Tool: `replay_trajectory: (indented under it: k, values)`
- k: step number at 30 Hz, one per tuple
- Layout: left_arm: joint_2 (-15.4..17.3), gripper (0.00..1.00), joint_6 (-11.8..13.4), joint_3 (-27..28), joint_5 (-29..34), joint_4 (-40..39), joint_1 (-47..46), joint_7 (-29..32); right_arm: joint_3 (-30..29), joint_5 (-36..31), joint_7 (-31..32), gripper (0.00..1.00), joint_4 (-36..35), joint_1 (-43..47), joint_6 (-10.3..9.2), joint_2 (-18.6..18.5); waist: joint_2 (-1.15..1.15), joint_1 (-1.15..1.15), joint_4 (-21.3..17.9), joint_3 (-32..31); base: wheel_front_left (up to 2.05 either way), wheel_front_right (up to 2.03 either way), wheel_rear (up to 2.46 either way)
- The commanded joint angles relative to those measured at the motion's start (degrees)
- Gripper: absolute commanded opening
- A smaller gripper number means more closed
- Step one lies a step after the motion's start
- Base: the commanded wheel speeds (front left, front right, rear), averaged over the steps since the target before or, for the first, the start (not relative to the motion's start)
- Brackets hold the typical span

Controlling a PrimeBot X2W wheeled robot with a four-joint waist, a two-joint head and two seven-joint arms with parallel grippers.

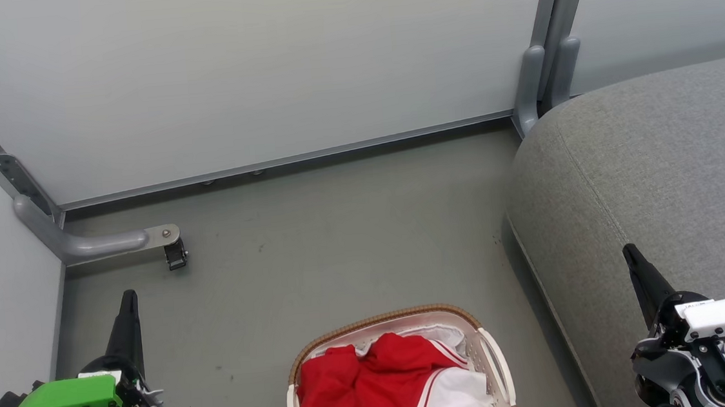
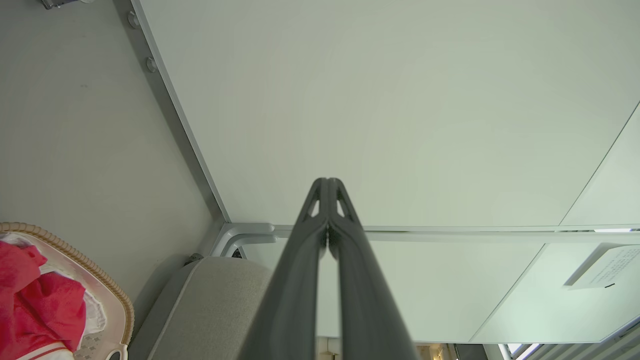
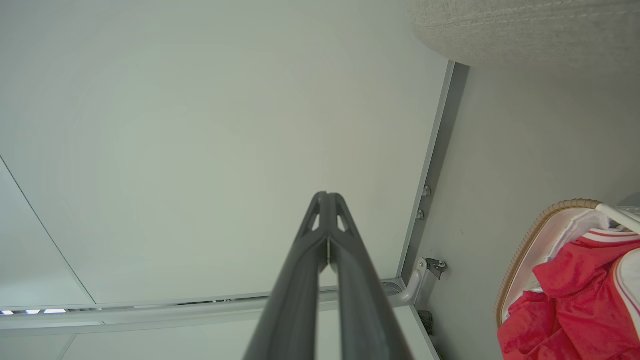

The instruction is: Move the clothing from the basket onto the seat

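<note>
The red clothing [image 1: 383,383] with white panels lies bunched in the cream basket [image 1: 494,355] at the bottom centre of the head view, on the floor. It shows again as red clothing [image 2: 35,300] in the basket [image 2: 107,290] in the left wrist view, and as clothing [image 3: 575,295] in the basket [image 3: 525,240] in the right wrist view. The grey seat [image 1: 658,174] rises to the right of the basket. My left gripper [image 1: 127,299] is shut and empty, left of the basket. My right gripper [image 1: 630,252] is shut and empty, over the seat's left side.
Pale partition walls [image 1: 261,62] close off the back and left. A grey metal foot with a caster [image 1: 175,254] sticks out onto the floor at the left. A grey post [image 1: 546,72] stands by the seat's back corner. Grey floor [image 1: 340,244] lies beyond the basket.
</note>
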Motion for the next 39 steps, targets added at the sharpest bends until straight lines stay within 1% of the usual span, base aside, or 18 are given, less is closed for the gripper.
replay_trajectory:
  k: [1, 22, 23, 27, 39]
  values:
    - [0.1, 0.00, -0.3, 0.1, 0.3, -0.1, -0.6, 0.1, -0.1, 0.2, 0.1, 0.00, -0.2, -0.4, -0.02, -0.3, 0.59, 0.00, 0.0, 0.0, 0.00, 0.00, 0.00]
    - [0.1, 0.00, -0.3, 0.1, 0.3, -0.1, -0.6, 0.1, -0.1, 0.2, 0.1, 0.00, -0.2, -0.4, -0.02, -0.3, 0.59, 0.00, 0.0, 0.0, 0.00, 0.00, 0.00]
    - [0.0, 1.00, 0.0, 0.0, 0.0, 0.0, 0.0, 0.0, 0.0, 0.0, 0.0, 1.00, 0.0, 0.0, 0.00, 0.0, 0.00, 0.00, 0.0, 0.0, 0.00, 0.00, 0.00]
    - [-0.3, 1.00, 0.1, -0.3, 0.0, 1.8, 1.2, -0.1, 0.2, -0.1, -0.1, 1.00, 1.8, 1.3, -0.02, 0.6, 0.00, 0.00, 0.0, 0.0, 0.00, 0.00, 0.00]
    - [-0.2, 1.00, 0.1, -3.8, 2.2, 0.3, 2.0, -3.5, 1.7, -3.3, -3.5, 1.00, 0.6, 2.2, -0.02, 0.4, 0.06, 0.00, 0.0, 0.1, 0.00, 0.00, 0.00]
